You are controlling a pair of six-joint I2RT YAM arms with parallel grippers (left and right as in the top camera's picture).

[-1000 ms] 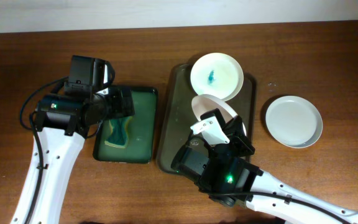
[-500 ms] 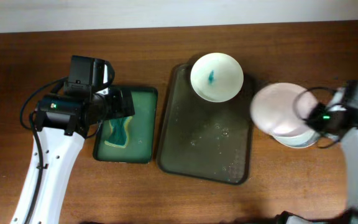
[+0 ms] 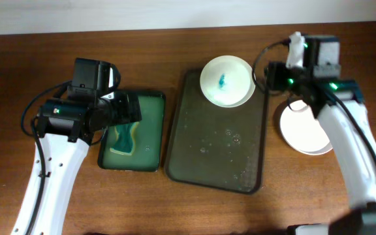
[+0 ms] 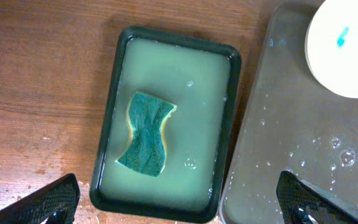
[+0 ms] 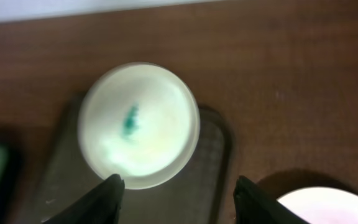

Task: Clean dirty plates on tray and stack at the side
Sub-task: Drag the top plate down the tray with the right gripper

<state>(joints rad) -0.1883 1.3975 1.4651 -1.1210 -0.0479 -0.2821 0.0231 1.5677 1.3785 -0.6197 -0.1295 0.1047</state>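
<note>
The desk (image 3: pixel 292 196) is shown from above, in brown wood, with 2 arms at its sides. A dark, wet tray (image 3: pixel 207 150) is laid at the centre, its long axis running away from the robot. Just left of it, and apart from it, a green basin (image 4: pixel 179 43) of cloudy water is set parallel to the tray.

To the right of the tray a clean white plate (image 3: pixel 302 134) is seen on the bare desk, partly hidden by the right arm; whether more than 1 plate is stacked there cannot be told. 1 dirty plate (image 3: pixel 234 88) is left on the tray, at its far end. Being round, it offers no long axis to align with.

A teal sponge (image 4: pixel 145 134) is seen in the basin, its long axis roughly along the basin's length.

The left claw (image 4: pixel 179 202) is held wide apart and empty above the basin. The right claw (image 5: pixel 180 202) is part open and empty. The dirty plate lies to the left of it, so the right arm is judged the nearer.

A small blue-green smear (image 5: pixel 130 121) marks the plate's centre; cleaning is judged unfinished.
</note>
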